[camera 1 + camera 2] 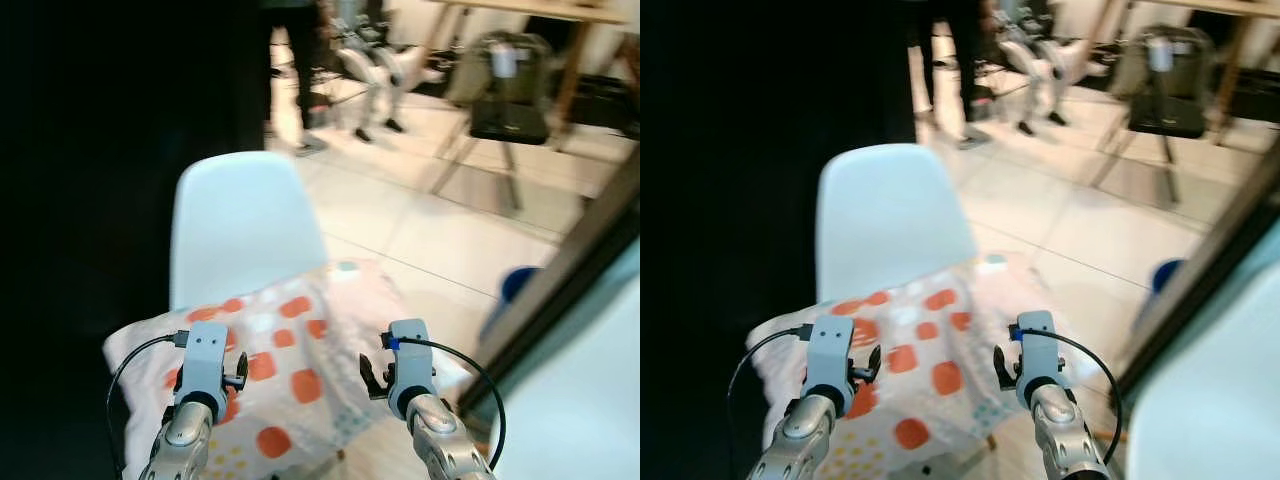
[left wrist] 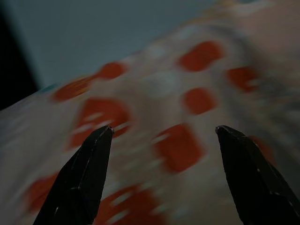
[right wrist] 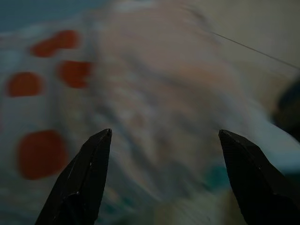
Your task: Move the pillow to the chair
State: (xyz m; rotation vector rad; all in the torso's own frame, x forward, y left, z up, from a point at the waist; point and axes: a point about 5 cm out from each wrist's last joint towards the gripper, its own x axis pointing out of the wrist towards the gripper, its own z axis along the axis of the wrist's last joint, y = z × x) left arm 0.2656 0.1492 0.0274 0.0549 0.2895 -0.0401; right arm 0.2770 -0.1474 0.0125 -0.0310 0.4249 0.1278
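On the chair (image 1: 240, 215): pillow (image 1: 290, 365) (orange-spotted).

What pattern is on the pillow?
Orange-red rounded squares on white, on the pillow; clearest in the left eye view.

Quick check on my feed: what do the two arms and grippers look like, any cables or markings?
Both arms are jointed silver metal ending in pale grey, boxy wrist blocks. Left gripper and right gripper each have two long, tapering black fingers. A thin black cable loops from each wrist; the right plug looks blue.
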